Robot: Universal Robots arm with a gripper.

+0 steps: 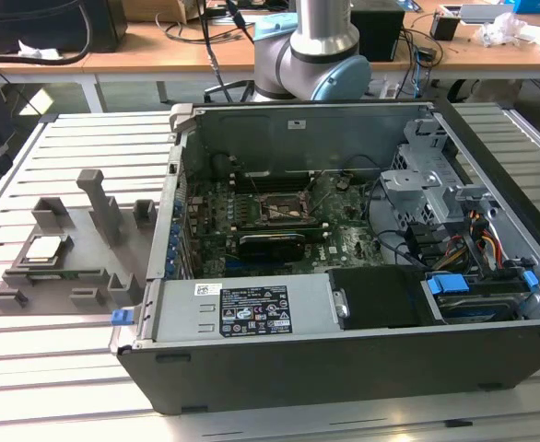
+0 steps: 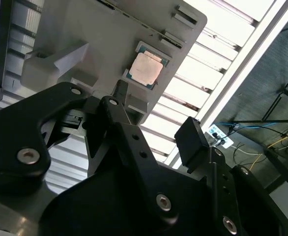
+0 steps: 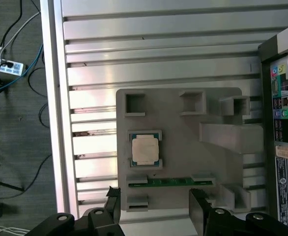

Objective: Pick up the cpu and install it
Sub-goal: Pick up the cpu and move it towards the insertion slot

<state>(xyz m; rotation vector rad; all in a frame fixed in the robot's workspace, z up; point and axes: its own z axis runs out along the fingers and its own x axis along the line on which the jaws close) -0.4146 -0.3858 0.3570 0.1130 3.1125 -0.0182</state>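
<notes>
Grey plastic holder tray (image 1: 84, 250) sits on the slatted metal tabletop (image 1: 49, 368) at the exterior view's left, well apart from the motherboard. The cpu (image 1: 44, 249) lies flat in a square recess of that tray, metal top plate up, not yet picked up. In both wrist views I look down on it: the cpu (image 3: 145, 150) rests in its pocket with a green circuit strip (image 3: 171, 182) lying in a slot just beside it. My hand (image 3: 155, 194) hangs above the tray with its two black fingers (image 3: 198, 209) spread apart, holding nothing and touching nothing. In the second wrist view the cpu (image 2: 146, 70) shows beyond my open hand (image 2: 156, 115), with the edge of the tabletop and the floor past it.

Just beside the tray, toward the exterior view's right, stands the open computer case (image 1: 344, 373), lying on its side. A silver power supply (image 1: 242, 313) fills its near corner. Behind that lies the motherboard (image 1: 344, 241), with the black socket frame (image 1: 279, 207) near its middle. My arm (image 1: 321, 46) rises behind the case's far wall. A metal drive cage (image 1: 427, 184) and blue tabs (image 1: 450, 284) occupy the case at the exterior view's right.
</notes>
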